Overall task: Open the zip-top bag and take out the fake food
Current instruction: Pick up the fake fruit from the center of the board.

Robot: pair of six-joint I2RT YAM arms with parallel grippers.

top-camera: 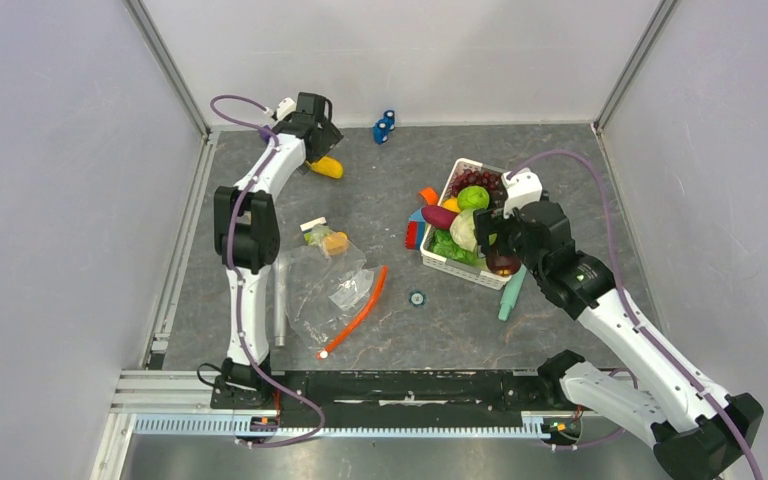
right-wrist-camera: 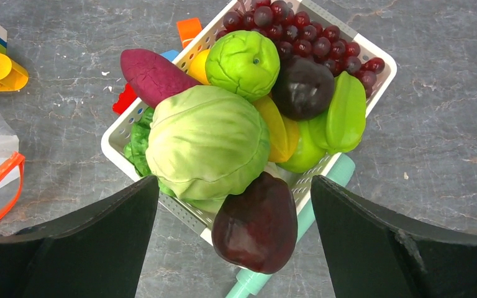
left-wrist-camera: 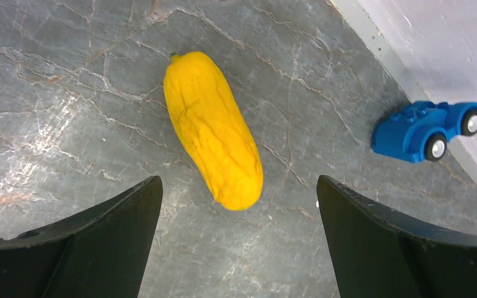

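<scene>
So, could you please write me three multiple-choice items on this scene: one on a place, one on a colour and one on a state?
1. Where does the pale green cabbage lie?
A) in the white basket
B) beside the blue toy car
C) against the back wall

2. What colour is the zipper strip of the zip-top bag?
A) blue
B) green
C) red-orange

3. How does the left gripper stand over the yellow squash?
A) shut on it
B) open, not touching it
C) shut, empty

Answers:
1 A, the cabbage sits on the heap in the basket.
2 C, the strip shows red-orange along the clear bag's mouth.
3 B, both fingers stand wide apart, clear of the squash.
</scene>
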